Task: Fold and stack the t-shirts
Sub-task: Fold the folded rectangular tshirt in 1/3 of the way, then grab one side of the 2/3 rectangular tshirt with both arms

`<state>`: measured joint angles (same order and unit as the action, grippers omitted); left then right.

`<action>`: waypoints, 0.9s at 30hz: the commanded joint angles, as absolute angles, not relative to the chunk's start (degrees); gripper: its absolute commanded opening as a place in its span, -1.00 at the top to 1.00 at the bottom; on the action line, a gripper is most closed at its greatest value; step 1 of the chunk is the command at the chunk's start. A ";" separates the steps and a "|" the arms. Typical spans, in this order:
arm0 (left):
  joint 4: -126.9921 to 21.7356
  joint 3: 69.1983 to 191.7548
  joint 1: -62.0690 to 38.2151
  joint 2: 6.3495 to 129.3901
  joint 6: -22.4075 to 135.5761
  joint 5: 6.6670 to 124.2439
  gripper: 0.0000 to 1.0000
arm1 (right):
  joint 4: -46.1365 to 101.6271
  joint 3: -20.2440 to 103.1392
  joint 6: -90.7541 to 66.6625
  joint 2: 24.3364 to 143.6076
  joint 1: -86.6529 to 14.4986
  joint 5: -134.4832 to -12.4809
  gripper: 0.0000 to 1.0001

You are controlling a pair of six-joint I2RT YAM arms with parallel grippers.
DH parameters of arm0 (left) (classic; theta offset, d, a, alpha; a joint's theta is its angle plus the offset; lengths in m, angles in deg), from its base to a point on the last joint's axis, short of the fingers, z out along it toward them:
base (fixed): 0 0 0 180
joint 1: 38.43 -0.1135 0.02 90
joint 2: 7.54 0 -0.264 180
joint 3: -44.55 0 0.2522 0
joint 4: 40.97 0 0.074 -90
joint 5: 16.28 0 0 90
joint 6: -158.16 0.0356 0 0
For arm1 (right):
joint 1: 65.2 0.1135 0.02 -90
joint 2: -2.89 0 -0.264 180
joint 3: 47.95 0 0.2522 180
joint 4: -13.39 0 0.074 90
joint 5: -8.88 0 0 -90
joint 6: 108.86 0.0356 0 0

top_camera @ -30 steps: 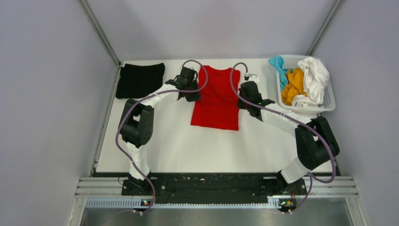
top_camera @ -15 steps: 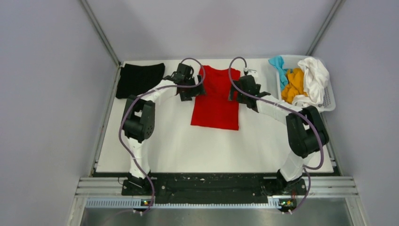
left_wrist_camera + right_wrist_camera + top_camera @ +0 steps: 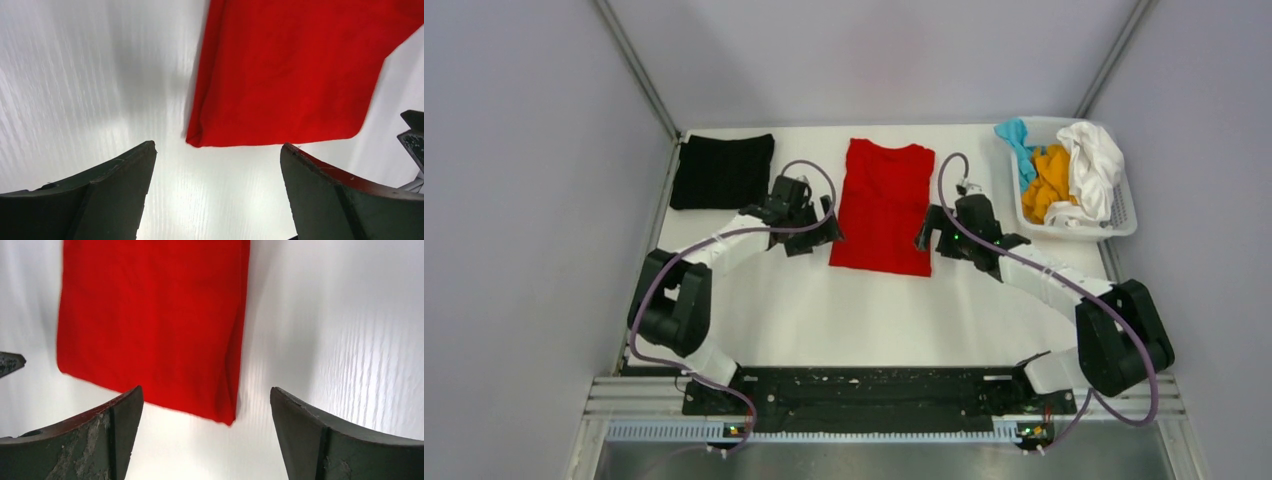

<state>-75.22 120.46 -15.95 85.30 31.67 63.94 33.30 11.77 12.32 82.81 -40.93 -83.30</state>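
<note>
1. Red t-shirt (image 3: 886,205) lies flat at mid-desk (image 3: 824,310) as a long, narrow panel with its collar far and its hem near. Both sides appear already turned in.
2. Left tool (image 3: 826,233) sits just beside the near-left hem corner with its jaws wide apart and holding nothing. The left wrist view shows that corner ahead of the fingers, untouched.
3. Right tool (image 3: 927,236) mirrors it at the near-right hem corner, jaws likewise spread and empty.
4. Black t-shirt (image 3: 722,170) lies folded at the far left, well apart from the red one.
5. White slotted basket (image 3: 1130,222) at the far right holds a white t-shirt (image 3: 1092,165), an orange one (image 3: 1049,180) and a teal one (image 3: 1016,140), all bunched and unfolded.
6. Judgement on step: the red t-shirt is midway through folding, with the crosswise fold not yet made.
7. Judgement on next move: each tool should settle on its hem corner and pinch every layer. Both should then lift evenly and carry the hem toward the collar; an uneven lift would likely skew the fold.
</note>
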 commanded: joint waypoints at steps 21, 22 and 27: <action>-65.84 112.16 -14.45 93.13 25.51 59.88 -0.22 | 25.38 -1.81 24.01 86.10 -41.16 -74.05 0.03; -66.02 112.29 -14.46 93.43 25.49 60.46 -0.21 | 25.39 -2.10 23.96 86.23 -41.20 -74.61 0.03; -66.68 114.00 -14.43 96.09 25.45 61.90 0.04 | 25.37 -2.11 23.45 87.18 -41.18 -75.03 0.18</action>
<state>-65.21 113.18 -14.92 92.12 25.01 58.65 24.76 -0.93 23.82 85.59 -41.00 -73.88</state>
